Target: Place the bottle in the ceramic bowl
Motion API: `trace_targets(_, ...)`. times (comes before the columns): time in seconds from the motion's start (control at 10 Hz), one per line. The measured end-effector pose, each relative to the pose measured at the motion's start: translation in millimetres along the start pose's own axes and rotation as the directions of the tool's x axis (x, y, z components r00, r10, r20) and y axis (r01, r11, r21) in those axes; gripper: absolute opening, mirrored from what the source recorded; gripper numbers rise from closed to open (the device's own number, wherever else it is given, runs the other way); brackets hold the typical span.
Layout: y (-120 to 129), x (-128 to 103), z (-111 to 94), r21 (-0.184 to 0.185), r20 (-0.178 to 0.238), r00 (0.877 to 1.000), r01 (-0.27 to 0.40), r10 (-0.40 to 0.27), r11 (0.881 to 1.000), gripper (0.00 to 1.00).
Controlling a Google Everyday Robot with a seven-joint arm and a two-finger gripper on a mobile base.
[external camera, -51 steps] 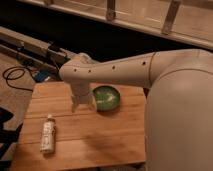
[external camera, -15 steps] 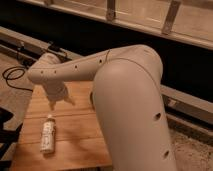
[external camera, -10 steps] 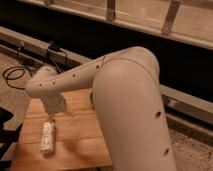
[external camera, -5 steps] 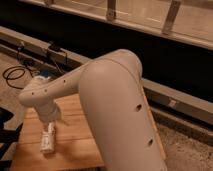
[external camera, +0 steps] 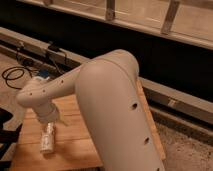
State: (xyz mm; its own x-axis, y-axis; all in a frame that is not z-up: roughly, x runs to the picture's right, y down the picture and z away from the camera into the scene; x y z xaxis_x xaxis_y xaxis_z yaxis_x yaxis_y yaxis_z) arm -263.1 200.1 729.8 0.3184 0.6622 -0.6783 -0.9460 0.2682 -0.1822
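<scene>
The bottle point(external camera: 48, 138) is small and pale with a whitish label. It lies on its side near the front left of the wooden table point(external camera: 75, 147). My gripper point(external camera: 51, 124) hangs down from the white arm point(external camera: 100, 95), right above the bottle's far end and very close to it. I cannot tell whether it touches the bottle. The green ceramic bowl is hidden behind my arm.
My bulky white arm covers the middle and right of the table. Black cables point(external camera: 14, 75) lie on the floor at the left. A dark rail point(external camera: 165, 95) runs behind the table. A dark object point(external camera: 6, 125) stands at the table's left edge.
My arm has swung left from over the bowl and come down toward the bottle. The bowl is now covered by the arm. The bottle has not moved.
</scene>
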Motion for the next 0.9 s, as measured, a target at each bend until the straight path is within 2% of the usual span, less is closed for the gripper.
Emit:
trace_targets(0.3,36,9,13,-0.015,-0.031,0.997,0.067,-0.068,0.998,0.65)
trace_targets(0.6,46,4,25,-0.015,-0.054,0.994,0.091,-0.092,0.996,0.65)
trace_targets(0.9,54,-7,57,0.014,-0.095,0.990,0.102,-0.100,0.995,0.65)
